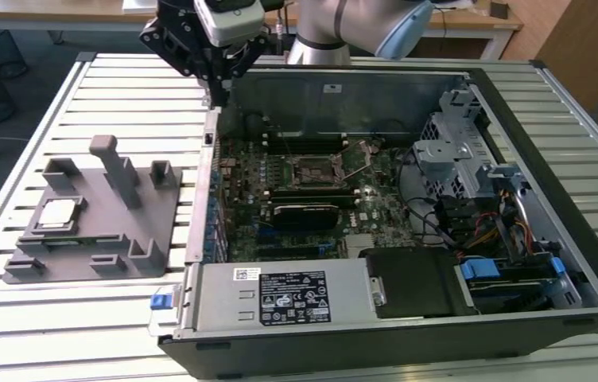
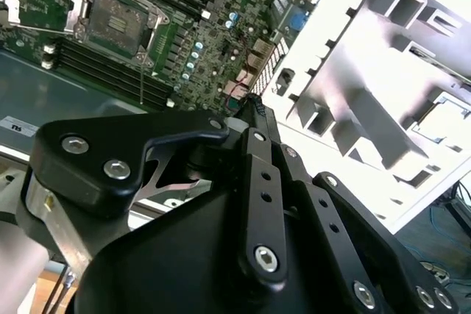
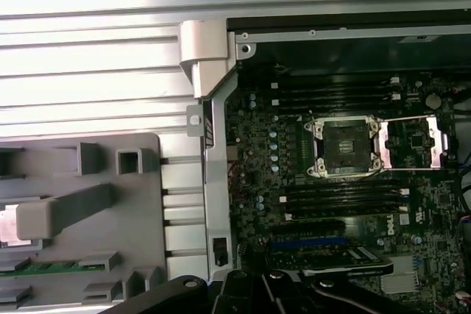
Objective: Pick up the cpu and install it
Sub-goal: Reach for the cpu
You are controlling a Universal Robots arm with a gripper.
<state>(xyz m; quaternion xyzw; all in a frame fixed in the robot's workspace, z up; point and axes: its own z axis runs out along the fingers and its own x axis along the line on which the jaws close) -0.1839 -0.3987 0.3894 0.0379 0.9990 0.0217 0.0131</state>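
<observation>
The cpu (image 1: 58, 213), a small square chip with a pale silver top, lies flat in a recess of the grey plastic tray (image 1: 118, 247) at the exterior view's left. My gripper (image 1: 217, 99) hangs over the case's left wall, far behind the tray and well away from the chip. Its black fingers come together to one point (image 2: 254, 102), shut with nothing between them. Inside the case, the motherboard's socket (image 1: 315, 169) stands open, its metal frame (image 3: 412, 141) flipped to the side and the lever raised. The socket (image 3: 344, 148) holds no chip.
The open computer case (image 1: 511, 87) fills the table's middle and right, with a drive cage (image 1: 458, 151), cables and a power supply (image 1: 289, 296) inside. Upright posts (image 1: 118, 171) rise from the tray. A green memory stick (image 3: 44, 268) lies in the tray. Slatted table (image 1: 108, 87) surrounds both.
</observation>
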